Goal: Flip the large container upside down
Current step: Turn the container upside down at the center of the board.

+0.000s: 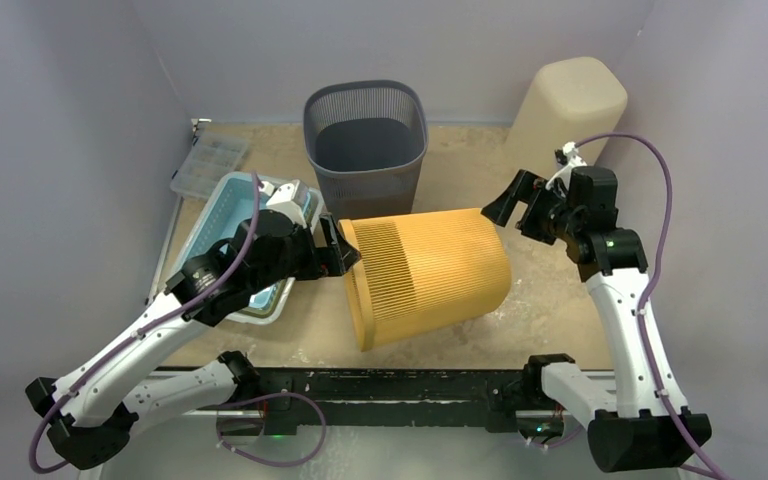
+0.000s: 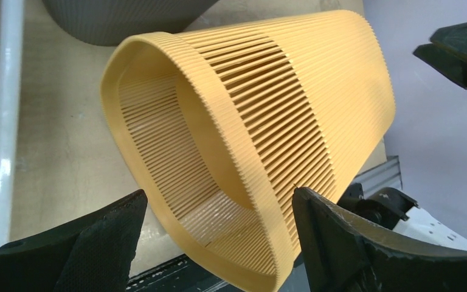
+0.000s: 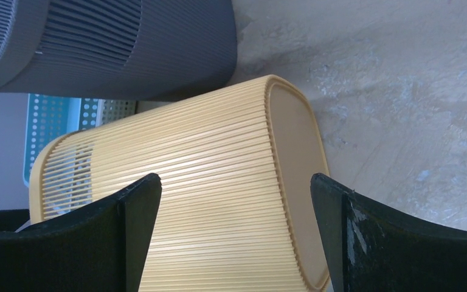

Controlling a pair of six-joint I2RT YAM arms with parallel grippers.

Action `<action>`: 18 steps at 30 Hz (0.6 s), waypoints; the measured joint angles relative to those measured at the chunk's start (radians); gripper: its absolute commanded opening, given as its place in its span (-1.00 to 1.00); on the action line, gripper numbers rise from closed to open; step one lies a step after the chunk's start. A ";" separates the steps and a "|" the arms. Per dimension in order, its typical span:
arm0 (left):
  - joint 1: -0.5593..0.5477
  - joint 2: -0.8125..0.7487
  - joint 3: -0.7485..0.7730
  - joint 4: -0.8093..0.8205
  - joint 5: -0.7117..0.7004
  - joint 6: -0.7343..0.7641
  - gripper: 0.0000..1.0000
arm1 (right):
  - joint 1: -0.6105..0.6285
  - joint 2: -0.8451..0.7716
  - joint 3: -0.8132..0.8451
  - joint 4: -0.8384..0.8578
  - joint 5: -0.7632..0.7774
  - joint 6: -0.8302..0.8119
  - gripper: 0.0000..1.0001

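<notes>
**Halfway Over: Yellow Bin on Its Side Between Two Open Tools**

Left tool (image 1: 346, 252), fingers parted and clasping nothing, poised right at the open rim (image 1: 356, 290) of the yellow slatted bin (image 1: 430, 275); touching or just shy of the plastic, impossible to tell from above. In the left wrist view, rim framed between the two dark pads (image 2: 97, 243), none of it pinched. Right tool (image 1: 516, 208), likewise spread and empty, hanging just beside the bin's closed base (image 3: 295, 176) at its far corner, apart from it.

Bin itself lying on its side on the tabletop (image 1: 550, 300), mouth toward the left arm, base toward the right, near the middle of the workspace. Behind it, upright and close by, a grey mesh wastebasket (image 1: 365, 140); to the left, under the left arm, a pale blue perforated basket (image 1: 222, 225).

By appearances, about half done: off its base, not yet mouth-down. Left to do, in all likelihood: a hold on rim or wall, then a further roll to bring the mouth flat on the tabletop and the base skyward. Worth watching: ribbed, tapered walls, liable to roll or skid away under a one-sided push.
</notes>
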 measured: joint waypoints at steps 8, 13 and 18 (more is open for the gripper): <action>0.000 0.015 -0.010 0.051 0.071 0.000 0.61 | -0.035 0.000 -0.082 0.018 -0.047 -0.015 0.79; 0.000 0.023 -0.018 0.072 0.092 0.000 0.52 | -0.050 0.000 -0.148 0.057 -0.105 -0.015 0.71; 0.000 0.033 -0.027 0.077 0.102 0.000 0.40 | -0.051 0.000 -0.178 0.097 -0.151 -0.014 0.56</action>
